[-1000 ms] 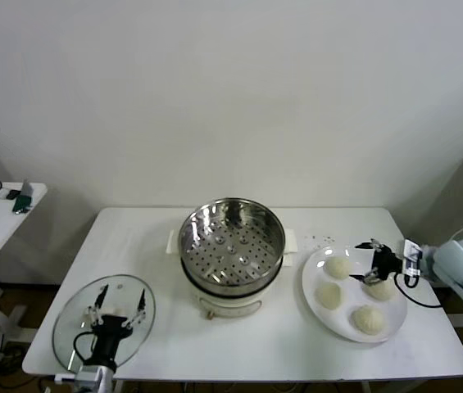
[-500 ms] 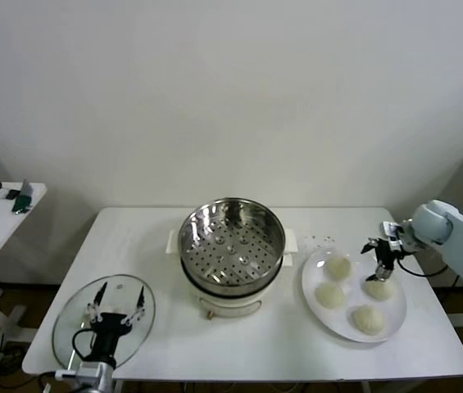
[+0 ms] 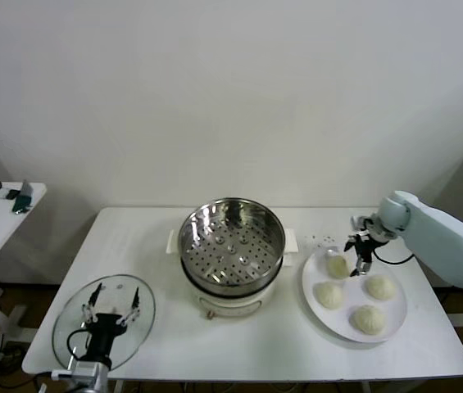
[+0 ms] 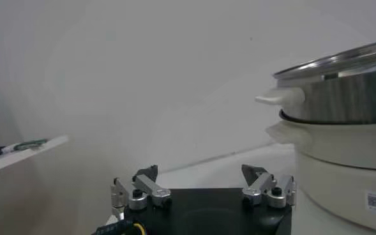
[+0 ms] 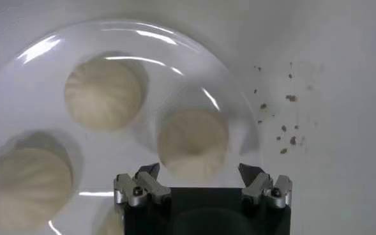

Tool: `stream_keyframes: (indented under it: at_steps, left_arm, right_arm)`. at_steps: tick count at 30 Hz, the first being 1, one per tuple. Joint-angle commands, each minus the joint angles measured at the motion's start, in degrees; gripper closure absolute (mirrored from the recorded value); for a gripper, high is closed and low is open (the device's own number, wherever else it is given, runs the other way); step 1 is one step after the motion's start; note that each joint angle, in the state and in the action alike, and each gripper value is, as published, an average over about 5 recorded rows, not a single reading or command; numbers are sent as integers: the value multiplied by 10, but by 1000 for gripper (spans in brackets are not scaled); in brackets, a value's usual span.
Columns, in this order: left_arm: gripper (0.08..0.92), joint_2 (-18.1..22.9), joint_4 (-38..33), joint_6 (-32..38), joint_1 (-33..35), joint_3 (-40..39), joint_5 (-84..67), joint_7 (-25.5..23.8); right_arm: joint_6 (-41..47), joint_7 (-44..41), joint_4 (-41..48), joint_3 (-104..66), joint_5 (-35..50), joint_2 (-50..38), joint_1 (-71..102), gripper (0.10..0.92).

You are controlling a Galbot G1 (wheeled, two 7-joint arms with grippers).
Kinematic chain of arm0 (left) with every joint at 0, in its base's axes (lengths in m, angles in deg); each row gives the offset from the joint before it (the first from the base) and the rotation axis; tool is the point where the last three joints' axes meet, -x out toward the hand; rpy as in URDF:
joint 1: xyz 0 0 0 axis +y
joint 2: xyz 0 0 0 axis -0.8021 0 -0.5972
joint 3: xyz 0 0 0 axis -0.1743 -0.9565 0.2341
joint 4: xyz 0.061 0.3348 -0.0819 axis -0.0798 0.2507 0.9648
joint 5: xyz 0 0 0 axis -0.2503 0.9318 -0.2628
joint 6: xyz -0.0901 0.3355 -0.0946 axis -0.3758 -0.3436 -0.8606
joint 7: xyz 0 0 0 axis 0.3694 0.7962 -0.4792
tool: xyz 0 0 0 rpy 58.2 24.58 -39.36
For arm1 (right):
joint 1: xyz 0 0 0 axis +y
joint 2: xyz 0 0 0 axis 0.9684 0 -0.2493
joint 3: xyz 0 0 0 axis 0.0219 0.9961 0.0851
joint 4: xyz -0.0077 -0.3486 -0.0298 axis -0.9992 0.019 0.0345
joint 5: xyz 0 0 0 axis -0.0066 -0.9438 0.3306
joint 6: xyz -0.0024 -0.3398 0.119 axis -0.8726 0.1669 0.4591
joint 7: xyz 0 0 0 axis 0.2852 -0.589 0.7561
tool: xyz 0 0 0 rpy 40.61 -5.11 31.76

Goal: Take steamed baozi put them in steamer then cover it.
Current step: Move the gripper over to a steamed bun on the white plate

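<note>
you have the white bench [image 3: 157, 246] in front of you, with the steamer [image 3: 232, 238] standing at its middle, its perforated floor bare. to the robot's right of it lies the white plate [image 3: 394, 323], carrying all four steamed baozi [image 3: 338, 266]. on the near left corner rests the glass lid [image 3: 69, 315].

your right tool [image 3: 359, 250] hangs over the far edge of the plate, spread wide, directly above the bun nearest the steamer. in the right wrist view that bun [image 5: 193, 143] sits between the fingertips [image 5: 148, 172], apart from them, with nothing gripped by the right tool [image 5: 199, 172].

your left tool [image 3: 111, 303] waits over the lid, fingers [image 4: 147, 174] spread wide and holding nothing.
</note>
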Motion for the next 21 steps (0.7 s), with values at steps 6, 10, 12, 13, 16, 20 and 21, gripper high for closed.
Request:
stream_keyframes:
  at_steps: [6,10,12,13,16,20,21]
  left_arm:
    - [177,-2,3,-1,-3,3,0,0]
    - [177,-2,4,-2,-3,3,0,1]
    - [177,-2,4,-1,-3,4,0,1]
    - [177,-2,5,-1,-3,4,0,1]
    - [177,-2,5,-1,-3,5,-1,1]
    - [177,-2,6,-1,-2,7,-2,1]
    - [177,-3,6,-1,-2,7,-3,1]
  right_arm:
    - [-2,-11,38,35,3,46,-14,203]
    - [-2,-11,35,36,5,47,-12,203]
    - [-2,-11,35,37,7,47,-12,203]
    - [-2,-11,35,37,7,47,-12,205]
    - [-3,-12,35,39,6,47,-12,226]
    - [-6,-13,32,40,5,46,-12,272]
    - [-6,-13,30,41,5,44,-13,279]
